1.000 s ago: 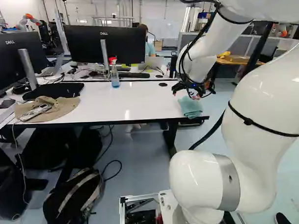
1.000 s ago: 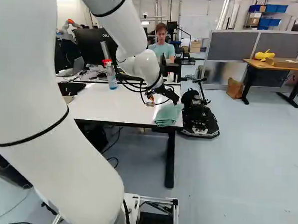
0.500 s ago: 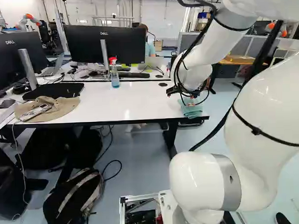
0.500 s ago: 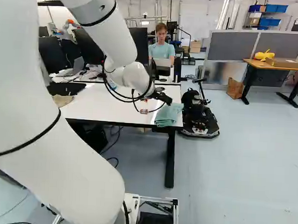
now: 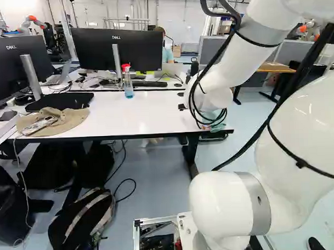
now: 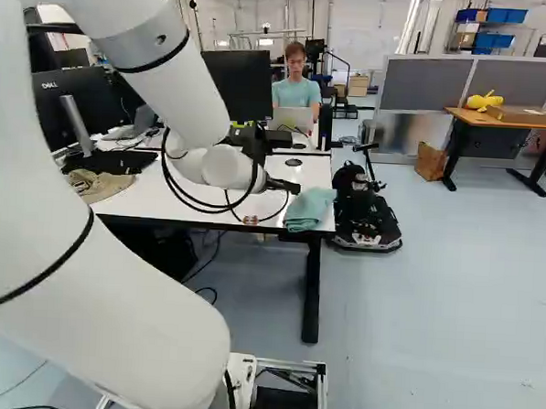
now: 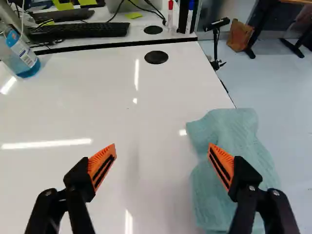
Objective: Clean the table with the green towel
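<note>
In the right base view my gripper [image 6: 281,185] is over the right part of the white table [image 6: 178,188], just left of the green towel [image 6: 309,209]. The wrist view has the gripper [image 7: 162,150] open, both orange-padded fingers wide apart with bare tabletop between them. One finger overlaps the crumpled towel [image 7: 234,139]; whether it touches the cloth I cannot tell. The towel lies at the table's near right corner, and my wrist hides most of it in the left base view.
A spray bottle [image 5: 128,85] stands near the table's far edge. At its left lie a tan hat [image 5: 71,120] with a phone [image 5: 39,125] on it and a black mat [image 5: 59,101]. Monitors [image 5: 118,50] rise behind. Beyond the right edge a black wheeled device [image 6: 364,209] stands on the floor.
My arm has swung leftward and a little lower in the right base view, taking the gripper from above the towel's far side to its left. The towel and the base have not moved.
</note>
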Available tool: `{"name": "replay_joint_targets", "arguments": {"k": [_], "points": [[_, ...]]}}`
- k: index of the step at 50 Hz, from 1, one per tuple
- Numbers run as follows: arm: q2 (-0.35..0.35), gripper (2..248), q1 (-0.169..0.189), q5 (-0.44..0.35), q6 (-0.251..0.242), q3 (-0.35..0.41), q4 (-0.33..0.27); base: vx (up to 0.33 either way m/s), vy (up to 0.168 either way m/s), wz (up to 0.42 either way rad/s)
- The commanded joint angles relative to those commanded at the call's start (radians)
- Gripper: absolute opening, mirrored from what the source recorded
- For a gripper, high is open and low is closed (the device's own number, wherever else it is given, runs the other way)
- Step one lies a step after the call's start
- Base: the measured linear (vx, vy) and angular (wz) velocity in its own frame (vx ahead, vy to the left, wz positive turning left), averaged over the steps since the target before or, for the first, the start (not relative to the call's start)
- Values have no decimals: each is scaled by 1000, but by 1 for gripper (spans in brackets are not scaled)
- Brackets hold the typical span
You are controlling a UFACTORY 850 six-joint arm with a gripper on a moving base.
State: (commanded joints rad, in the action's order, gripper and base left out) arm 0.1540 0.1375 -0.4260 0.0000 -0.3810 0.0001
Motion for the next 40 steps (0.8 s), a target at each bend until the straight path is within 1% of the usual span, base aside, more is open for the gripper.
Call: {"name": "replay_joint_targets", "arguments": {"k": [11,24,40], "points": [[29,247,-32,-105,0,69,0,0,0,0],[59,247,-65,-211,0,138,0,0,0,0],[87,247,-96,-311,0,205,0,0,0,0]]}}
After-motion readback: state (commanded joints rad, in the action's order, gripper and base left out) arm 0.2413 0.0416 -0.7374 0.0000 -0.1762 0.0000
